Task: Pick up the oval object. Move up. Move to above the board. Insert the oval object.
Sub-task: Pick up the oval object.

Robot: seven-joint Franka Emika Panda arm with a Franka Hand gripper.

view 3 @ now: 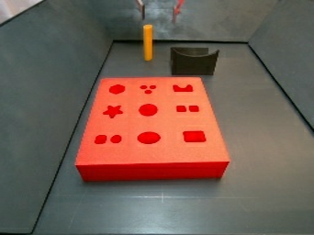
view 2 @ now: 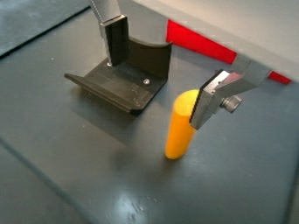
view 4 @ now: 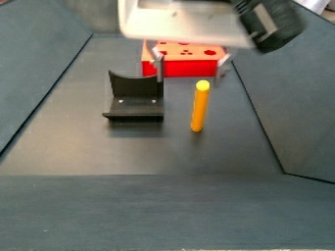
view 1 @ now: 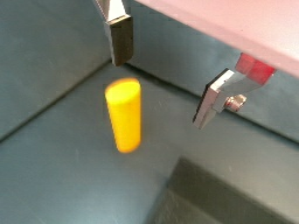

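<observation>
Smooth orange-yellow oval object [view 2: 180, 125] upright; gripper [view 2: 163, 63] open above.

From my remote console I count one oval object [view 3: 149, 41], one board [view 3: 150, 163], one fixture [view 3: 193, 61] and one gripper [view 2: 158, 61] (two jaws, spread apart) above the tabletop [view 3: 263, 197].

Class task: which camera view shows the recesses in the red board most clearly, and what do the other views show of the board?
A side view shows the board best: its whole top with every recess. The opposite side view shows only its far end behind the open gripper, above the oval object. Only the second wrist view catches a red sliver.
</observation>
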